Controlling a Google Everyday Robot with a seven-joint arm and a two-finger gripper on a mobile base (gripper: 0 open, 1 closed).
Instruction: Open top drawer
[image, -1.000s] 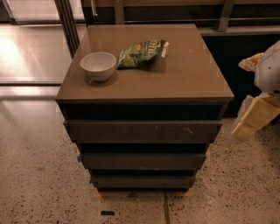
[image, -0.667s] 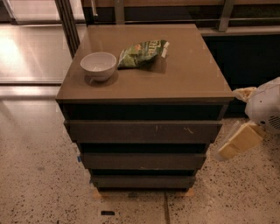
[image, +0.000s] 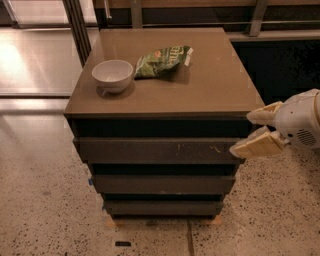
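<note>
Beside right end of top drawer (image: 160, 150), gripper (image: 241, 134), jaws apart and empty, lower finger (image: 256, 147) nearest drawer front.

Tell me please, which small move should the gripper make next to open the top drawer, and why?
Probably ease the gripper a little inward, so its fingers catch the right end of the top drawer. The gripper hangs at the right side of the cabinet, fingers apart, the lower one at that end. The drawer front has no handle and looks shut.
</note>
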